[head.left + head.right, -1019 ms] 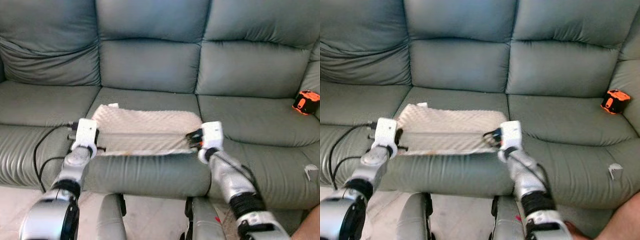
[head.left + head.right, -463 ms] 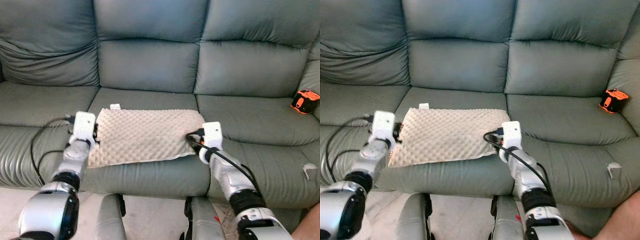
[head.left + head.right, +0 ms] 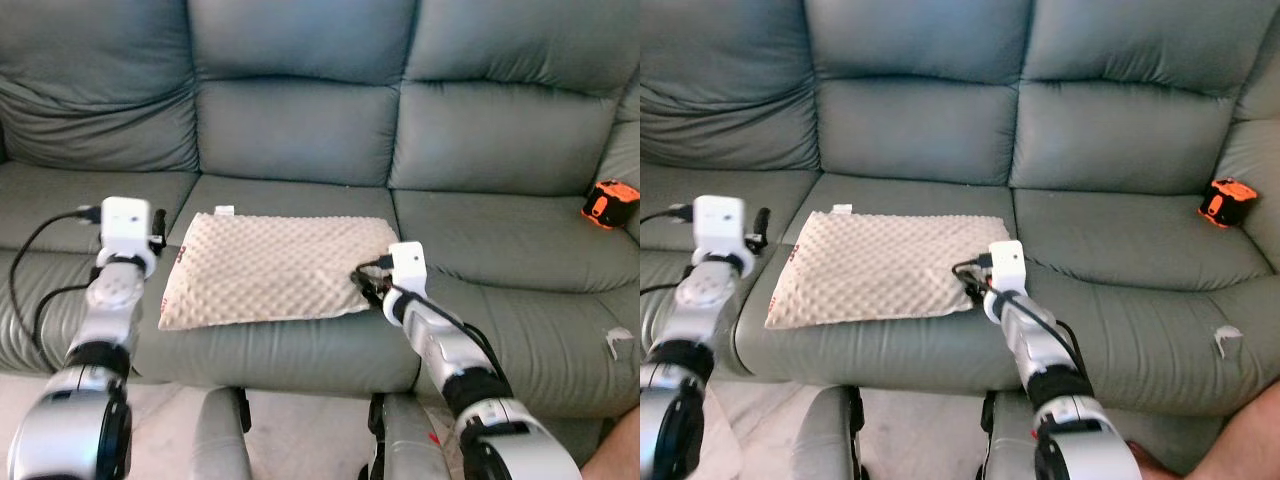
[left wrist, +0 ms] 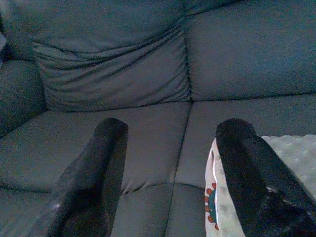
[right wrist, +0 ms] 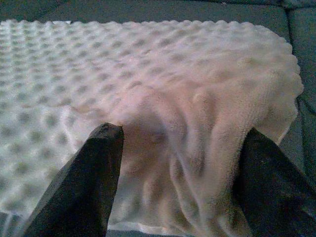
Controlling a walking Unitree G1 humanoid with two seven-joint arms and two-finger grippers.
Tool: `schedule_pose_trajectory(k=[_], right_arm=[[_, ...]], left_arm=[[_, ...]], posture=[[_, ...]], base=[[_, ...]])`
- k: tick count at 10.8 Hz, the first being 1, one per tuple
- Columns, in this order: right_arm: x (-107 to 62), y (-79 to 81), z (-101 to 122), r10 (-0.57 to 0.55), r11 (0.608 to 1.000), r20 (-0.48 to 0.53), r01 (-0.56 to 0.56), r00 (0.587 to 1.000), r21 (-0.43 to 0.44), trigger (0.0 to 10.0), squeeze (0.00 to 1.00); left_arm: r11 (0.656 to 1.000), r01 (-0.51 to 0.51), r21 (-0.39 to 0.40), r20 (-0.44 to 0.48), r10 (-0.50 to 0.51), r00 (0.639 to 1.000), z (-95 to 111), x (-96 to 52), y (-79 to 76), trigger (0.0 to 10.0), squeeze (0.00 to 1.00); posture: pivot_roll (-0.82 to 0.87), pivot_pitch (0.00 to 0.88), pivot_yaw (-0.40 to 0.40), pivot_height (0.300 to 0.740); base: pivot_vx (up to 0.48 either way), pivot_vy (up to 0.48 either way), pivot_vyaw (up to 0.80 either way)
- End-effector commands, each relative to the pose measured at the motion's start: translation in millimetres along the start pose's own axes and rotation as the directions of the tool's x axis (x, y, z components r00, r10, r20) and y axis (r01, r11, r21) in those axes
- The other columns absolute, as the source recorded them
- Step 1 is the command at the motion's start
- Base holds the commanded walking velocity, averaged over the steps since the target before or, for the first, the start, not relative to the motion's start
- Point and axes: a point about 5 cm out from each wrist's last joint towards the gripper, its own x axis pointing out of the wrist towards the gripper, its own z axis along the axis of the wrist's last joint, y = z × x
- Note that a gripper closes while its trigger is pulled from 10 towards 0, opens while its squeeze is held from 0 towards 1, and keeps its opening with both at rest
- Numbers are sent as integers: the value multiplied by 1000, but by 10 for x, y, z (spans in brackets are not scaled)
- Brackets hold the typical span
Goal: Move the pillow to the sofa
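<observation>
The left gripper is off the pillow's left end, over the sofa's left seat cushion; its two black fingers are spread wide with nothing between them, and in the left wrist view the pillow's edge, printed in red and teal, lies just beside one finger. A black cable loops from that wrist across the left seat. The pillow, cream and dimpled, lies flat on the sofa's middle seat cushion, its near edge close to the front of the seat, a small white tag at its far left corner. The right gripper is at the pillow's right end, fingers parted wide, with bunched pillow fabric pushed up between them and touching them. Far to the pillow's right, an orange and black object rests on the right seat, against the sofa's arm, and a small white scrap sits on the front of that seat
</observation>
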Motion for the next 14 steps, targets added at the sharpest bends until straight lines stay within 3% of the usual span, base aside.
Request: schedule_pose_trajectory(k=[1,3,4,5,7,8,10,12,14], right_arm=[[26,28,44,20,999,14,-21,1000,27,10000,1000],[42,25,69,28,999,31,-30,999,42,10000,1000],[25,24,75,36,998,43,-38,998,58,10000,1000],[2,30,80,46,991,57,-52,997,120,10000,1000],[-119,0,68,64,994,84,-71,994,89,10000,1000],[-269,-27,57,46,997,101,-51,994,55,10000,1000],[-616,-19,-87,-29,994,85,19,996,108,10000,1000],[-857,24,-132,-64,989,89,51,994,138,10000,1000],[-1055,-37,26,-103,994,270,106,957,2,10000,1000]], left_arm=[[1000,7,-7,18,-6,1000,41,5,5,10000,1000],[1000,15,-20,39,-15,999,80,-28,-41,10000,1000],[999,34,-29,63,-32,998,106,-58,-100,10000,553],[997,69,-27,82,-67,994,115,-106,-180,10000,0],[992,116,-39,100,-112,989,117,-232,-301,10000,0],[989,145,-37,106,-141,984,118,-300,-340,10000,0],[981,188,-44,85,-184,979,75,-358,-368,10000,0],[975,218,-47,68,-214,974,63,-360,-391,10000,0],[948,300,-107,93,-291,952,105,-407,-524,10000,0]], posture=[[14,0,-52,596],[9,0,-48,596],[3,0,-46,596],[-3,0,-43,596],[-4,0,-42,596],[-10,0,-39,596],[-35,0,-25,596],[-54,0,-5,596],[-63,0,8,596]], base=[[0,0,0],[0,0,0],[0,0,0],[0,0,0],[0,0,0],[0,0,0],[0,0,0],[0,0,0],[0,0,0]])
